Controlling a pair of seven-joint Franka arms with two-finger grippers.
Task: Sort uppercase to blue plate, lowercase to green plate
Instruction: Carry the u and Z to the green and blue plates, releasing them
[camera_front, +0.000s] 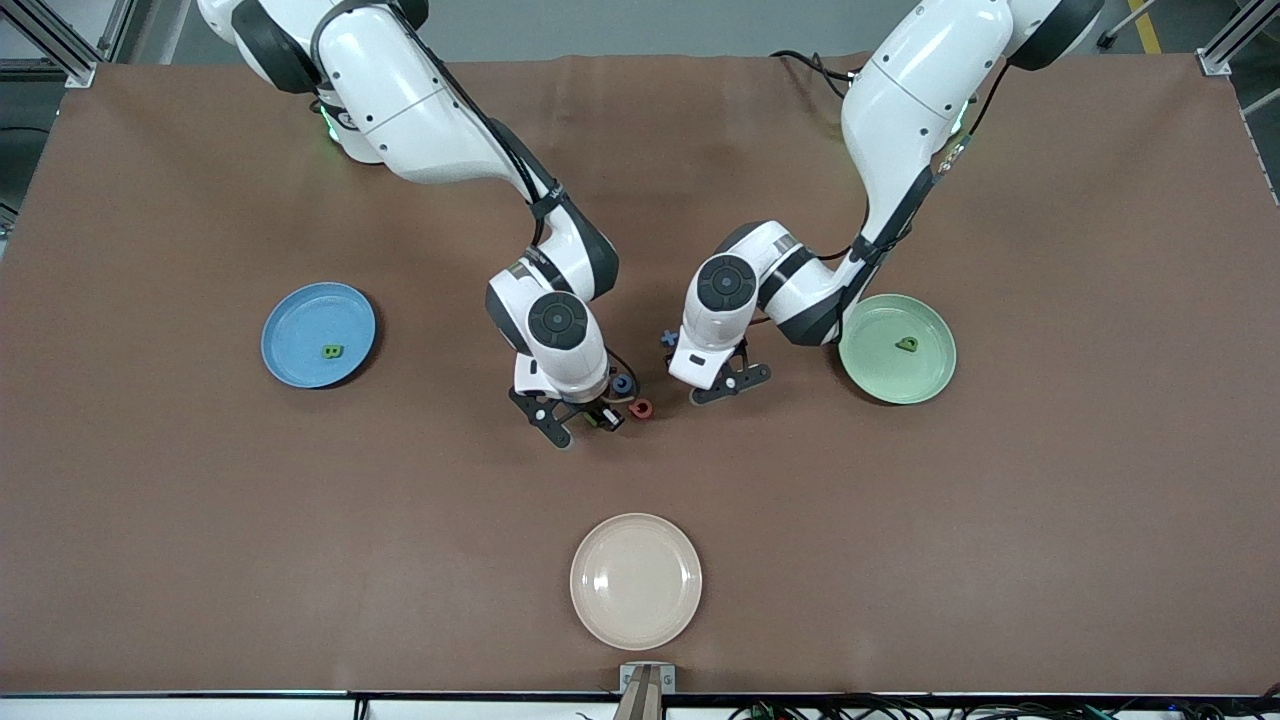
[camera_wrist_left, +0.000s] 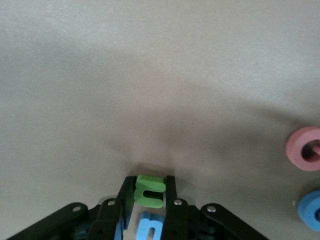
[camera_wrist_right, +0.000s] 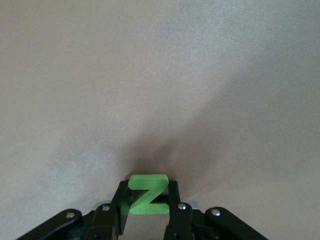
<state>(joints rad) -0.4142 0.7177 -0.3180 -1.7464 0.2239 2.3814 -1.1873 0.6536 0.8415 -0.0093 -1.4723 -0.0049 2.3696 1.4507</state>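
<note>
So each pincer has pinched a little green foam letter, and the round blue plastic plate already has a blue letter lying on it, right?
Nearly. The left pincer and right pincer each grip a little green foam letter, a u and a Z. But the front view shows the letter on the round blue plastic plate is a green B, not a blue one.

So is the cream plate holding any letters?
No, the cream plate is bare in the front view; only the blue plate and green plate hold a letter each.

High front camera faces both robots; 2 wrist cameras look close at the tabletop.
</note>
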